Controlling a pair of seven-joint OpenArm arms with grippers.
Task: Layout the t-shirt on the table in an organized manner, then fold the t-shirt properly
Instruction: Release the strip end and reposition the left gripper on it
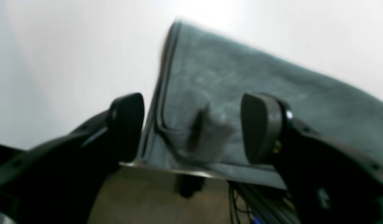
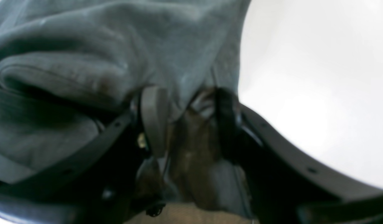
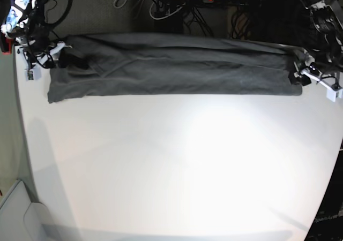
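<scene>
Along the far edge of the table [image 3: 177,160] the t-shirt [image 3: 171,72] lies as a long narrow band, folded lengthwise and reaching nearly from one arm to the other. Several lengthwise creases run its length. The rest of the white top in front of it is bare. At the base view's left end the cloth bulges wider and is bunched.

Right gripper [image 2: 185,119]: in the right wrist view its jaws stand either side of a pinch of grey cloth, with thick folds piled to one side. Judged closed on the t-shirt's end. In the base view it sits at the band's left end [image 3: 59,59].

Left gripper [image 1: 191,127]: the left wrist view, though blurred, shows both pads spread wide with a hemmed corner of the shirt lying flat between and beyond them, nothing pinched. Jaws open, not holding. In the base view it is at the band's right end [image 3: 300,75], at the table's far edge.

Step in hand, as I judge it: lengthwise fold done; the crosswise fold is being set up, one end gripped, the other not yet.

Next move likely calls for the left jaws to close on the corner through all layers, then bring one end over the other evenly. Risk: layers slipping apart, or cloth sliding off the far edge.
</scene>
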